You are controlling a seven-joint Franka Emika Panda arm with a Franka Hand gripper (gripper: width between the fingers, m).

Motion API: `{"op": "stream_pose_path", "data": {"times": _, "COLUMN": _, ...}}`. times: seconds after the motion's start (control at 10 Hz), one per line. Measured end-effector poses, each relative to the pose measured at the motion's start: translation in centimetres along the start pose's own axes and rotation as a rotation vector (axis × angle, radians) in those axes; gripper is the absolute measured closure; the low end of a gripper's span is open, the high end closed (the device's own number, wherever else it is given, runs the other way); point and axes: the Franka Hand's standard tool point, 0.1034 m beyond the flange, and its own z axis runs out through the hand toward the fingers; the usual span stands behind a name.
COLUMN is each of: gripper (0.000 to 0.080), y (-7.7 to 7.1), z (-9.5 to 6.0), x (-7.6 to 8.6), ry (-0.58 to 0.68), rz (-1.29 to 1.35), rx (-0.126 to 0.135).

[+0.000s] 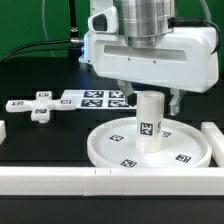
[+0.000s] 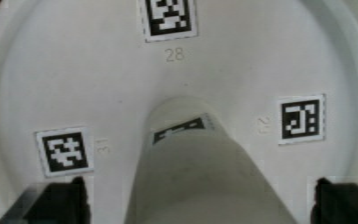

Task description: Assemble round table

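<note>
The large round rimmed disc (image 1: 185, 150) lies flat on the black table. The short thick post (image 1: 149, 125) stands upright at its centre. My gripper (image 1: 149, 98) hangs over the post's top, one finger on each side. In the wrist view the post (image 2: 202, 170) runs up between my dark fingers (image 2: 60, 205), with a gap showing on each side, and the tagged disc (image 2: 87, 70) lies behind it. The gripper (image 2: 202, 205) is open and holds nothing. The small cross-shaped piece (image 1: 40, 108) lies on the table at the exterior view's left.
The marker board (image 1: 95, 98) lies flat behind the disc. A long white rail (image 1: 60, 180) runs along the front edge. Another rail (image 1: 212, 135) stands at the exterior view's right, close to the disc's rim.
</note>
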Motion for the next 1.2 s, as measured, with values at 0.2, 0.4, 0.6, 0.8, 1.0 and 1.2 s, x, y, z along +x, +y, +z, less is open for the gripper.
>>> {"op": "stream_pose_path", "data": {"times": 0.2, "gripper": 0.0156, "y": -0.3, "z": -0.9, "x": -0.2, "ry": 0.025, "rz": -0.246, "rx": -0.004}}
{"op": "stream_pose_path", "data": {"times": 0.4, "gripper": 0.0151, "y": 0.8, "z": -1.7, "x": -1.2, "ry": 0.026, "rz": -0.322, "rx": -0.001}}
{"op": "stream_pose_path", "data": {"times": 0.6, "gripper": 0.0151, "y": 0.9, "z": -1.4, "x": -2.0, "ry": 0.024, "rz": -0.259, "rx": -0.003}}
{"op": "stream_pose_path", "data": {"times": 0.8, "gripper": 0.0151, "y": 0.9, "z": -1.3, "x": -2.1, "ry": 0.024, "rz": -0.276, "rx": -0.005}}
{"op": "stream_pose_path", "data": {"times": 1.0, "gripper": 0.0151, "y": 2.0, "z": -1.4, "x": -2.2, "ry": 0.017, "rz": -0.526, "rx": -0.014}}
{"op": "stream_pose_path", "data": {"times": 1.2, "gripper": 0.0151, "y": 2.3, "z": -1.5, "x": -2.2, "ry": 0.016, "rz": -0.562, "rx": -0.013}}
